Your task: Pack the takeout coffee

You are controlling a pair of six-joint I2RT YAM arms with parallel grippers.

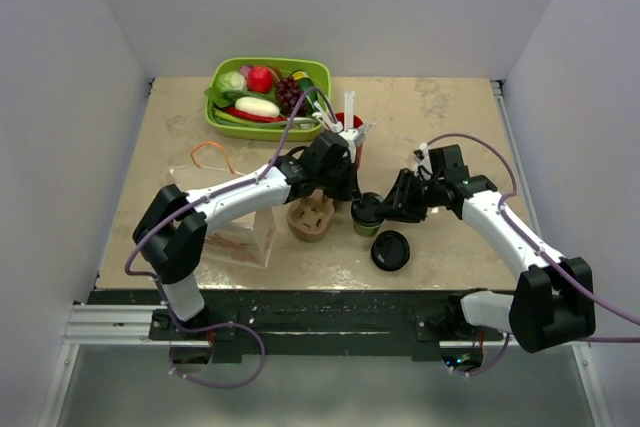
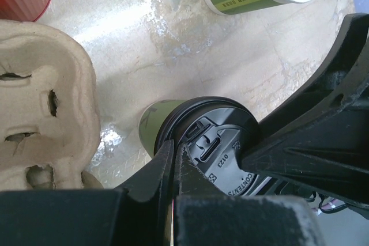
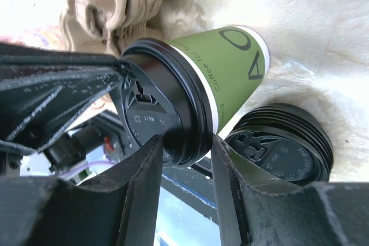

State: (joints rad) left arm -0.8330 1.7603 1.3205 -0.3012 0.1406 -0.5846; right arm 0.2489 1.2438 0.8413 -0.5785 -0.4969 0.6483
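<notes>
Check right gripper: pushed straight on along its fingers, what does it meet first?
The black lid of the green cup: its rim sits between the fingers of the right gripper. Beyond it, likely the left gripper; depth unclear.

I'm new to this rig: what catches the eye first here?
Both grippers meet mid-table on a lidded green cup: the right gripper clasps its black lid, the left gripper, shut, touches it. A spare lid lies nearby; a green food tray sits at the back.

Left arm (image 1: 235,197) and right arm (image 1: 500,219) reach inward, left pincer (image 2: 174,156) closed tight, right pincer (image 3: 187,148) half-spread, gripping.
</notes>
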